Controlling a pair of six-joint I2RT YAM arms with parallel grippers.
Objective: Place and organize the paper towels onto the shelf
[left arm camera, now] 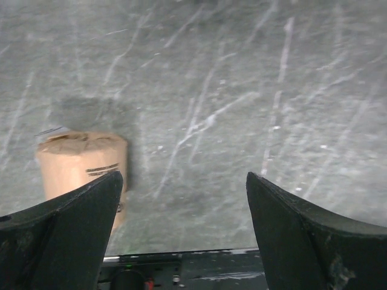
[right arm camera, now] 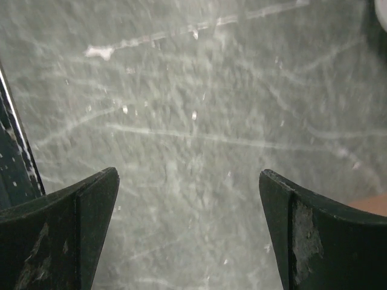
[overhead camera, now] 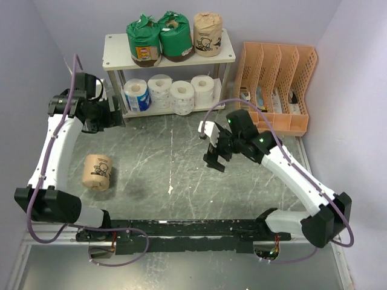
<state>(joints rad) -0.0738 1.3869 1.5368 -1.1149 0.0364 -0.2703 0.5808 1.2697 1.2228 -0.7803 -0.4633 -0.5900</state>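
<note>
Left gripper (left arm camera: 181,181) hangs with jaws spread wide and empty above the table (overhead camera: 181,175), and one tan roll (left arm camera: 81,160) lies loose nearby, untouched. Right gripper (right arm camera: 188,175), just as wide, holds nothing either; seven more rolls (overhead camera: 181,96) sit on the shelf (overhead camera: 115,43), three up top, four below.

This looks like a robot lab. A white left arm (overhead camera: 53,145) and right arm (overhead camera: 296,175) are bolted to a black rail (overhead camera: 193,229) along the bottom of the frame. Plain pale walls (overhead camera: 272,18) box in the scratched grey table (overhead camera: 151,175).
</note>
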